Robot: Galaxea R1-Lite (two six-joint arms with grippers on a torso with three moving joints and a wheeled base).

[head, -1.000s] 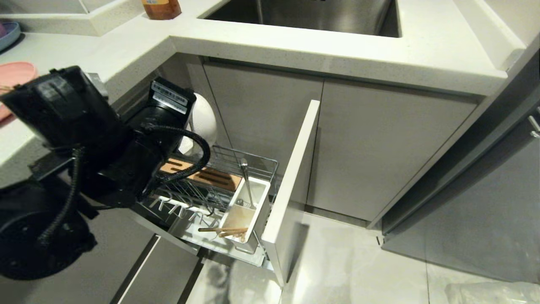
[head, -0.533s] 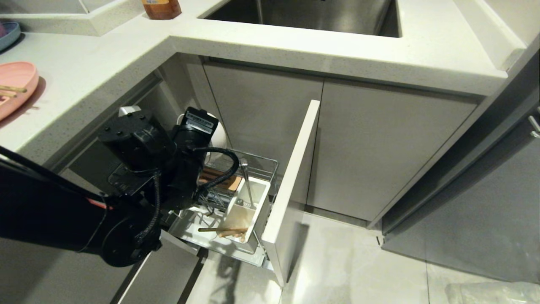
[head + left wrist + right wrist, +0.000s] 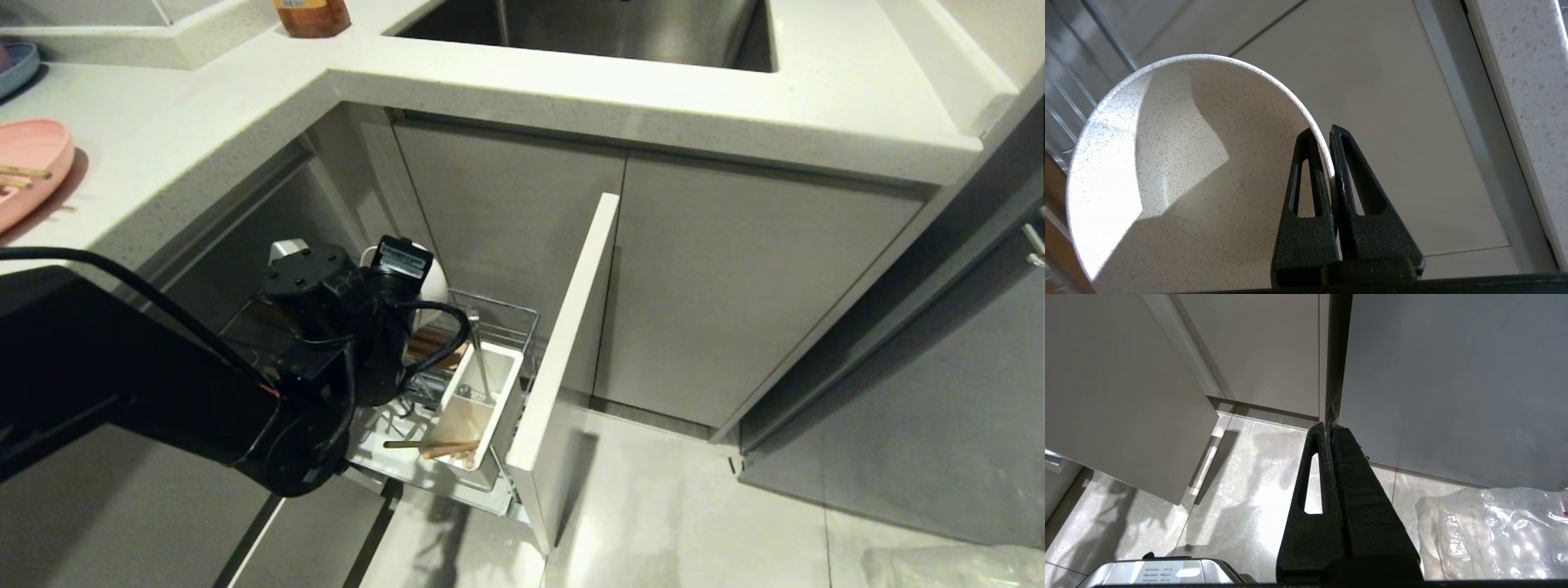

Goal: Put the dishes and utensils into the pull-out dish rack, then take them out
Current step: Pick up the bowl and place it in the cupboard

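Moved: my left arm dropped from table height into the pull-out dish rack [image 3: 490,327], frame centre-left.
Left gripper [image 3: 1329,163]: fingers clenched on white bowl [image 3: 1180,171] rim, bowl on edge, probably to slot between pegs.
Utensils: chopsticks [image 3: 431,446], spoon [image 3: 478,353] in white box.
Right gripper [image 3: 1327,433]: fingers closed, empty, parked near floor.

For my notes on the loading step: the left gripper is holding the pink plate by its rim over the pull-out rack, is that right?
Not quite. The left gripper is shut on the rim of the white bowl, not the pink plate, as the left wrist view shows. The pink plate lies on the counter in the head view. The grip is indeed over the pull-out rack.
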